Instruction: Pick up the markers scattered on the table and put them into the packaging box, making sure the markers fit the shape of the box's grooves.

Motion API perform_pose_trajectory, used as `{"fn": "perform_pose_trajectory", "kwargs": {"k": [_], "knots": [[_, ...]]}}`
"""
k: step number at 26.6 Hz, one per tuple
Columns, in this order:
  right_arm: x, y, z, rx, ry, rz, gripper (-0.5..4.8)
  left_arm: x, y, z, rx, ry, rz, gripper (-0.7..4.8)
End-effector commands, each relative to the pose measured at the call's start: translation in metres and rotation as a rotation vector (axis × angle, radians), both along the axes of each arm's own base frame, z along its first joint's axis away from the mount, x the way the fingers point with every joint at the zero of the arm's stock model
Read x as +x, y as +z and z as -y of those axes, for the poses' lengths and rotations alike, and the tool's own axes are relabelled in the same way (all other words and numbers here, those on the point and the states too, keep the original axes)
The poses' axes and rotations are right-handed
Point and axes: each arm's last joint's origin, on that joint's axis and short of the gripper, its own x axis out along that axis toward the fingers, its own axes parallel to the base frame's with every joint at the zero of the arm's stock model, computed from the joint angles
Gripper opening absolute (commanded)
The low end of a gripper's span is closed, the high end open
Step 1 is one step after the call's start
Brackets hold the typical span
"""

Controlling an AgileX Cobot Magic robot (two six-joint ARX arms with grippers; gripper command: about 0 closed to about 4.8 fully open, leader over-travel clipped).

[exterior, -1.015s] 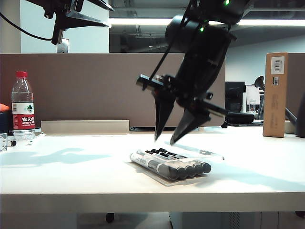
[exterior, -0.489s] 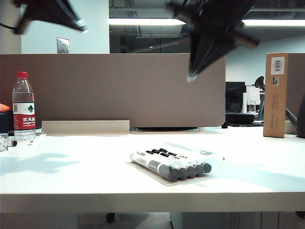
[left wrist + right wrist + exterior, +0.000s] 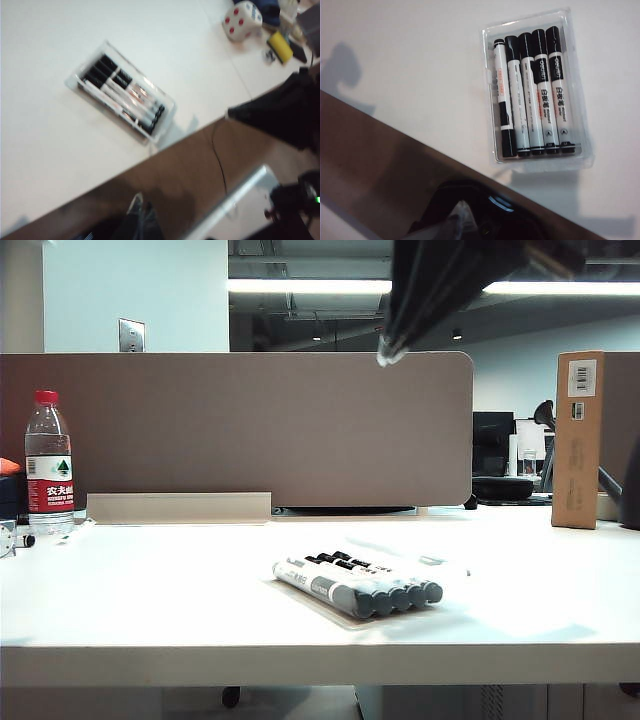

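Both grippers' fingers pinched together, empty, right gripper (image 3: 385, 355) high above markers (image 3: 532, 92), left gripper (image 3: 137, 207) raised.

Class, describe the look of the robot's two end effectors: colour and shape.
Both are black. The right end effector, high above the table, has long fingers tapering to pale tips. The left end effector, seen only by its wrist camera, looks blurred, pale-tipped.

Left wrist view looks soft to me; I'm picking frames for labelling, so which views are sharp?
Left wrist view: motion-blurred, the markers smeared; right wrist view: sharp, print legible, slight glare on the packaging box; exterior view: table sharp, right end effector blurred.
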Motion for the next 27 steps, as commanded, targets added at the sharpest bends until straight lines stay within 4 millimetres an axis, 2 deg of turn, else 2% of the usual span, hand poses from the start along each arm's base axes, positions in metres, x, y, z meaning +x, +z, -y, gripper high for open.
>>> {"fn": "perform_pose_trajectory", "kwargs": {"k": [1, 7, 12, 15, 18, 21, 27], "knots": [[-0.024, 0.006, -0.012, -0.042, 0.009, 0.117, -0.03, -0.040, 0.001, -0.011, 0.033, 0.191, 0.082, -0.06], [-0.059, 0.002, -0.010, -0.012, 0.098, 0.184, -0.04, -0.106, -0.013, -0.022, -0.120, 0.239, 0.229, -0.06], [-0.074, -0.005, 0.010, 0.129, 0.089, 0.225, -0.04, -0.150, -0.025, -0.029, -0.193, 0.259, 0.409, -0.06], [-0.077, -0.008, 0.020, 0.197, 0.071, 0.270, -0.04, -0.156, -0.027, -0.031, -0.130, 0.260, 0.393, -0.06], [-0.081, -0.009, 0.032, 0.220, 0.049, 0.298, -0.03, -0.150, -0.037, -0.031, -0.082, 0.300, 0.349, -0.05], [-0.082, -0.009, 0.032, 0.226, 0.050, 0.302, -0.03, -0.148, -0.043, -0.034, -0.012, 0.414, 0.311, -0.05], [-0.081, -0.009, 0.032, 0.219, 0.049, 0.303, -0.01, -0.148, -0.044, -0.034, 0.003, 0.436, 0.304, -0.05]]}}
